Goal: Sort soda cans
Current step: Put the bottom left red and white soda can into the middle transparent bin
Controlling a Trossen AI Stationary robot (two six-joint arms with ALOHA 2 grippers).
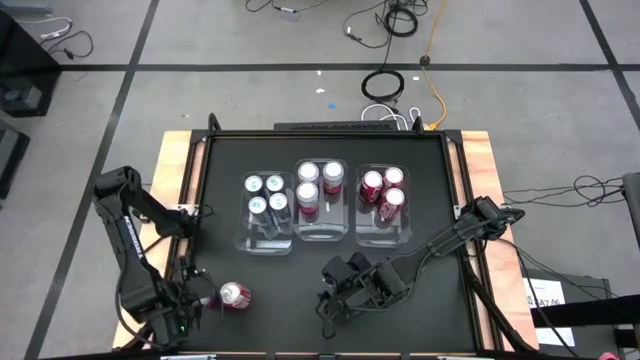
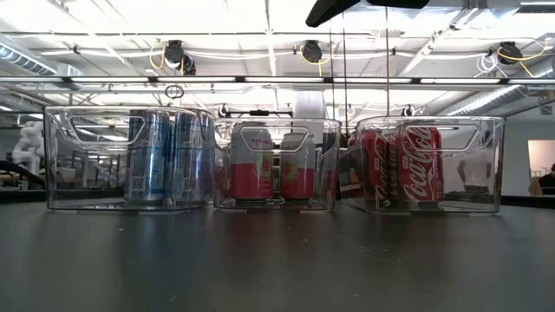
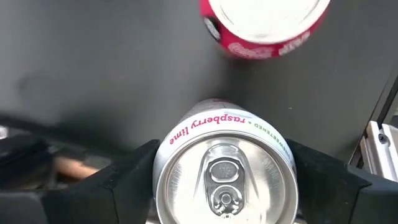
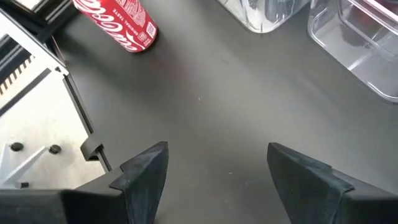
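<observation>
High view: the left hand is at the surface's near left corner beside a loose red can; 3 clear bins in the middle hold sorted cans. The right hand waits near the near edge, fingers apart, empty.

Left wrist view: fingers flank a raspberry lime can; I cannot tell whether they grip it yet. Next, probably: clamp, lift, carry to the middle bin.

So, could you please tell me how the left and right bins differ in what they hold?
The left bin holds four teal-blue cans; the right bin holds three red Coca-Cola cans. Both bins are clear plastic, and the cans in both stand upright.
</observation>
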